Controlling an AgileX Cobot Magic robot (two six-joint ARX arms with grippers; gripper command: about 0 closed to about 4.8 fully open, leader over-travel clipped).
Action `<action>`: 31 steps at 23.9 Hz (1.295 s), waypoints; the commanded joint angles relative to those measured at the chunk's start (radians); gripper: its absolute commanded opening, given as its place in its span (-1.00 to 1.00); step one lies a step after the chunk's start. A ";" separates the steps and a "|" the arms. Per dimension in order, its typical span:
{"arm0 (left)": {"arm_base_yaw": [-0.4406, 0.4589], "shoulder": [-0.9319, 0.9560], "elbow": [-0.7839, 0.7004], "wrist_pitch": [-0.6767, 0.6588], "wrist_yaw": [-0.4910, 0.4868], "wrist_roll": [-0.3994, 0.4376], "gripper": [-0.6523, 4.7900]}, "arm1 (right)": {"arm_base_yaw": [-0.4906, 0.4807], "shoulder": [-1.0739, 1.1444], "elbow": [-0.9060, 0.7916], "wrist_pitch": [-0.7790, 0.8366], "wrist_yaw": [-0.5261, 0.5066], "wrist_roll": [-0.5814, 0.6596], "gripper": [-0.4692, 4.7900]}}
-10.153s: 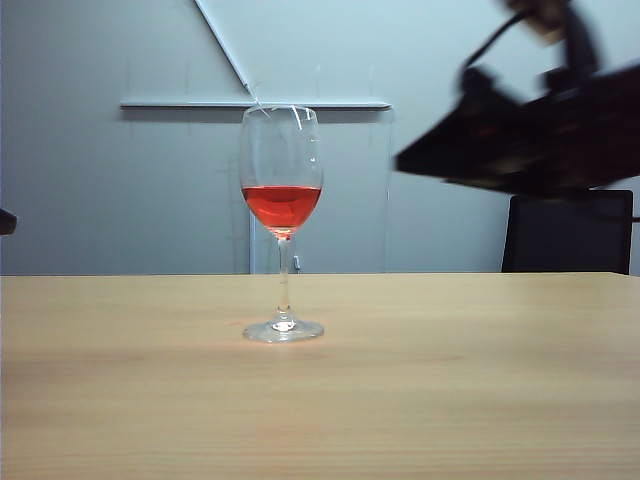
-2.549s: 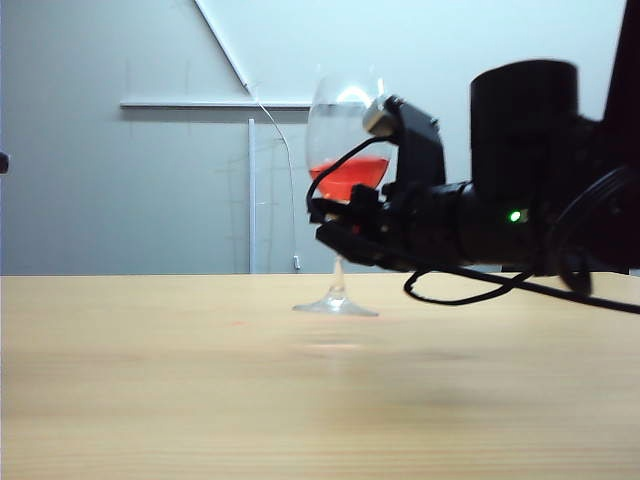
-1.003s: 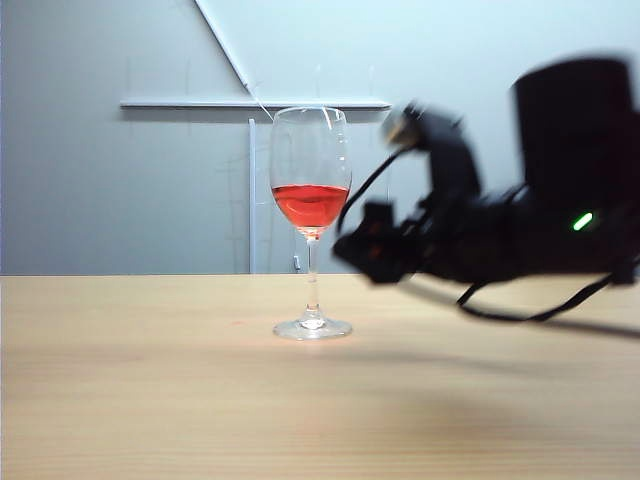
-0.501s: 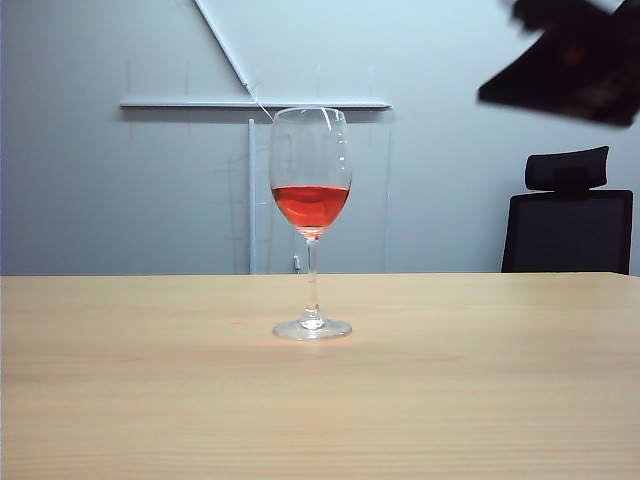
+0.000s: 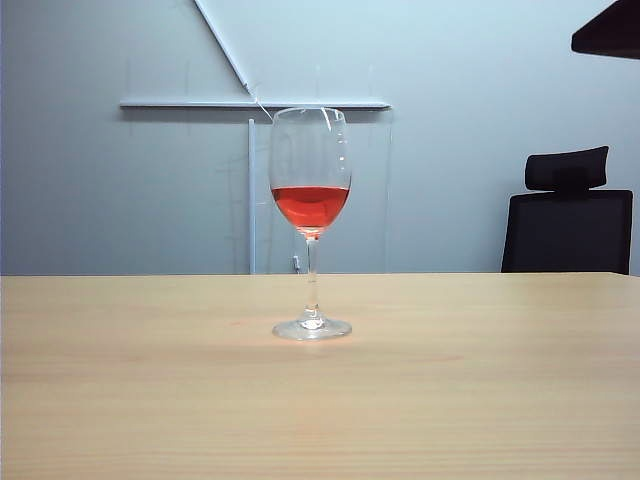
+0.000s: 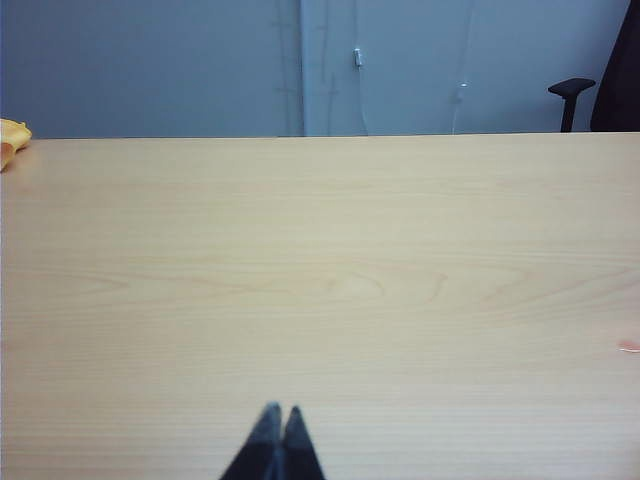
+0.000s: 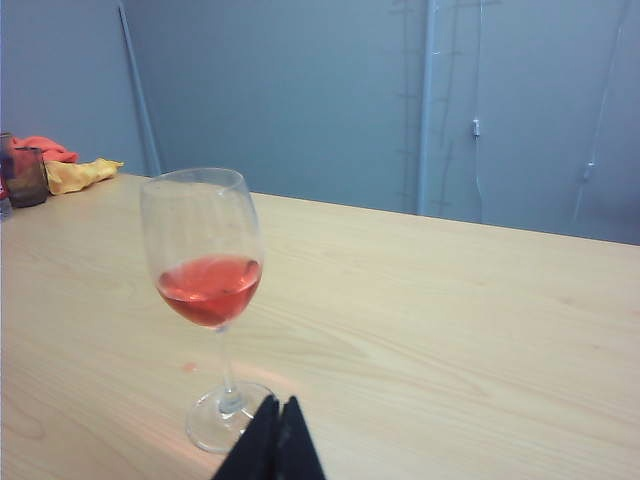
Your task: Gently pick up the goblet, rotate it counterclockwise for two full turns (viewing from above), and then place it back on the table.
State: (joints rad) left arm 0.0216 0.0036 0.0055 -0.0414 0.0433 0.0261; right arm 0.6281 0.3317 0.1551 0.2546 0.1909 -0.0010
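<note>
Goblet [image 5: 311, 222] upright on tabletop [image 5: 480, 380], released; right gripper [image 7: 273, 440] fingers together raised clear of goblet, left gripper [image 6: 275, 445] fingers together, away from goblet; sideways nudge risks tipping

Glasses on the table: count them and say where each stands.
1 for certain: the goblet, upright mid-table, free of both shut grippers. A dark cup-like thing by the cloths at the table's far edge may be another; too small to tell.
</note>
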 commanded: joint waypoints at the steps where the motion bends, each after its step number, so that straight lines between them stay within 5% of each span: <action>1: -0.002 0.002 0.003 0.013 0.003 0.000 -0.78 | 0.001 -0.005 0.005 0.011 0.002 0.000 -0.77; 12: -0.002 0.002 0.003 0.012 0.003 0.000 -0.78 | -0.018 -0.011 0.005 -0.002 0.050 -0.006 -0.77; 20: -0.002 0.002 0.003 0.013 0.003 0.000 -0.78 | -0.234 -0.177 -0.052 -0.056 -0.005 -0.047 -0.84; 22: -0.002 0.002 0.003 0.013 0.003 0.000 -0.78 | -0.401 -0.250 -0.106 -0.053 -0.119 -0.043 -0.84; 25: -0.002 0.002 0.003 0.013 0.003 0.000 -0.78 | -0.508 -0.282 -0.145 -0.049 -0.149 0.000 -0.84; 31: -0.002 0.002 0.003 0.013 0.003 0.000 -0.78 | -0.548 -0.332 -0.154 -0.096 -0.142 0.001 -0.84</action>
State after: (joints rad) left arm 0.0212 0.0044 0.0055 -0.0418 0.0433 0.0261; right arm 0.0875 0.0010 0.0051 0.1551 0.0479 -0.0040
